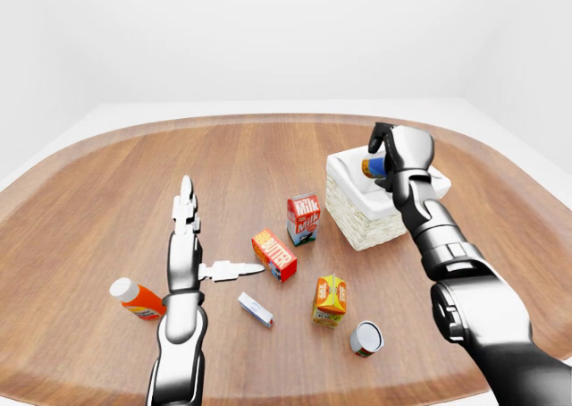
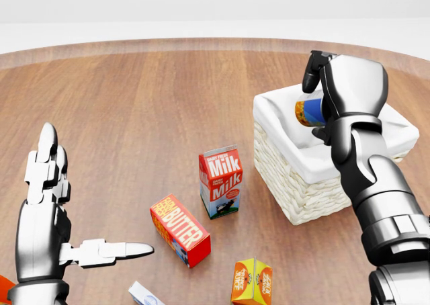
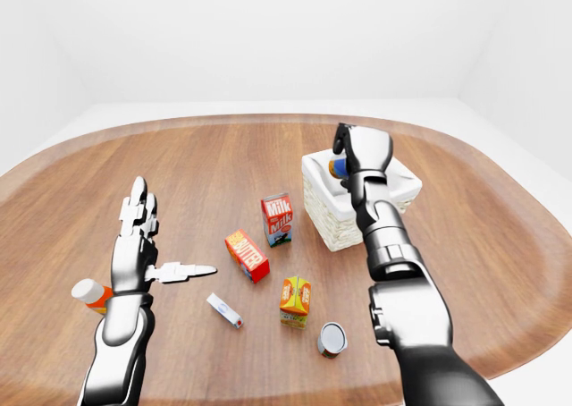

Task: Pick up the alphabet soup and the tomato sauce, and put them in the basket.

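Right hand [image 2: 336,90] fingers grip a blue-and-yellow can [image 2: 309,110], likely the alphabet soup, over the white wicker basket [image 2: 295,184], not yet released; second can [image 1: 365,338], likely tomato sauce, stands below-left of basket on the table [image 1: 107,182]; left hand [image 2: 47,224] open, idle.

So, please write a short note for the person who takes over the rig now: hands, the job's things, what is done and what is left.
Right robot hand: over the white woven basket, fingers closed round a blue and yellow can, not yet released. Its label cannot be read, so I cannot say which can it is.
Left robot hand: open and empty, fingers spread above the wooden table.
Other can: a silver-topped can stands upright near the bottom edge of the left-eye view.
Done: nothing released into the basket yet.
Left: release the held can, then bring the second.
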`<state>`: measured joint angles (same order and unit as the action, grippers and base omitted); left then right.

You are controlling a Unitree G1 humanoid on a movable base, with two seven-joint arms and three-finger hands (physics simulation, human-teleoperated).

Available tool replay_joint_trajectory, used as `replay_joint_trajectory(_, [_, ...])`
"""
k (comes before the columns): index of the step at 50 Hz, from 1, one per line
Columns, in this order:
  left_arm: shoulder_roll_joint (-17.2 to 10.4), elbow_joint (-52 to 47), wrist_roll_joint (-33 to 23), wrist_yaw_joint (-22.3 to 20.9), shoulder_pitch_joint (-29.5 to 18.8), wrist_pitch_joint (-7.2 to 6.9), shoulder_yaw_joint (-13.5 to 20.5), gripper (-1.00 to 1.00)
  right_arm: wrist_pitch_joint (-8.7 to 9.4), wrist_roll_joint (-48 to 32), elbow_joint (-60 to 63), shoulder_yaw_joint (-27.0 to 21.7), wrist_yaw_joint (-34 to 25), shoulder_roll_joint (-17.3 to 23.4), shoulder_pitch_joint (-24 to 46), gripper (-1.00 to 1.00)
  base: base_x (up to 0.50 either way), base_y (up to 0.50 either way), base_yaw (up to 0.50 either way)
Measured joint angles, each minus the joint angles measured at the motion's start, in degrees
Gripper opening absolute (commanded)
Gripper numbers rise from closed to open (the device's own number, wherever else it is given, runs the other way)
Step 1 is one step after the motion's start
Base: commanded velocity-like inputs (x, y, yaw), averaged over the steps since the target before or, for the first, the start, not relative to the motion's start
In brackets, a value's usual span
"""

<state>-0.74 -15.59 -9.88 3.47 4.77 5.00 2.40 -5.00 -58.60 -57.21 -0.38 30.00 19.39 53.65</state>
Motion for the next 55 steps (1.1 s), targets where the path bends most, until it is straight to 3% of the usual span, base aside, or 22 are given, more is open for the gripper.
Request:
replay_joint_trajectory(38, [0.0, 0.0, 0.2, 0.0, -0.2, 0.0, 0.1, 1.0, 0.03, -8.6, -15.2, 3.8, 0.0, -0.3, 8.8, -1.0, 0.0, 0.0, 0.0])
replay_joint_trajectory(55, [0.0, -0.2, 0.2, -0.2, 0.0, 0.0, 0.0, 1.0, 1.56, -14.6, -15.7, 5.1, 0.0, -1.0, 9.8, -1.0, 0.0, 0.0, 0.0])
